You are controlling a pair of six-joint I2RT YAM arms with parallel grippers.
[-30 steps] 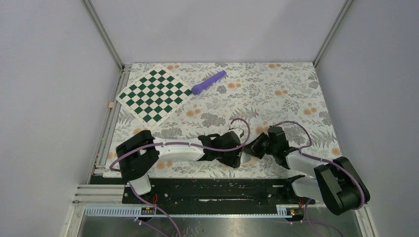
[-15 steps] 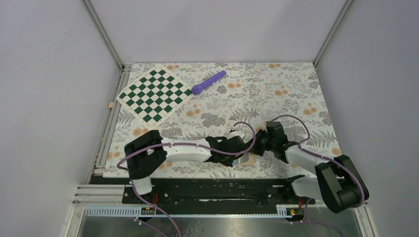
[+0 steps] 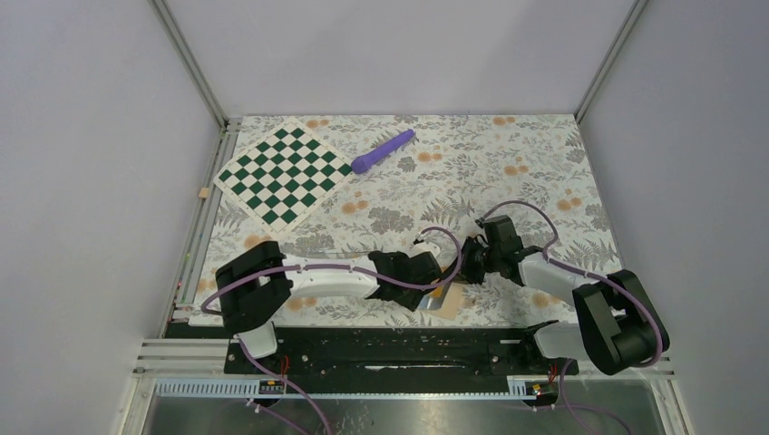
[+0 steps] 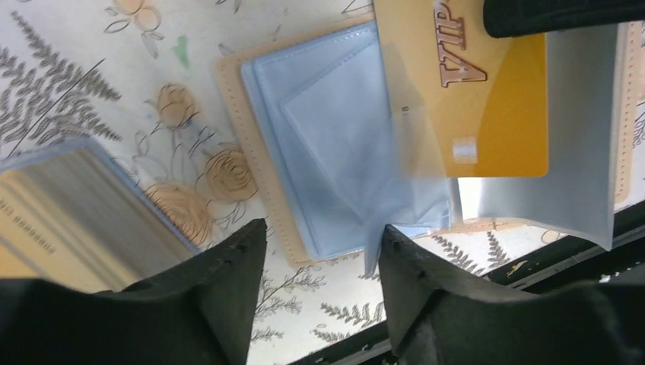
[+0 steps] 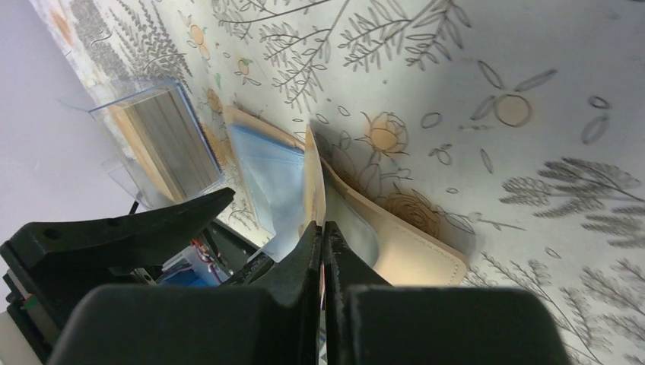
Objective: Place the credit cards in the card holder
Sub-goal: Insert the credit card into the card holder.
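Your right tool (image 5: pixel 321 226) is clenched on the credit card (image 4: pixel 487 99), standing on edge over the open card holder (image 4: pixel 258 175) on the surface (image 3: pixel 544 181), whose pockets (image 4: pixel 335 137) lie toward your released left tool (image 4: pixel 321 228)

A lab test cell: grey panel walls (image 3: pixel 91 181), aluminium frame posts (image 3: pixel 189 63).

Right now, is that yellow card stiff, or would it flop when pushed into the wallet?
Probably stiff: the card looks flat though the right gripper pinches only one edge. Likely slippery too, given its glossy face. It looks thin, so probably light.
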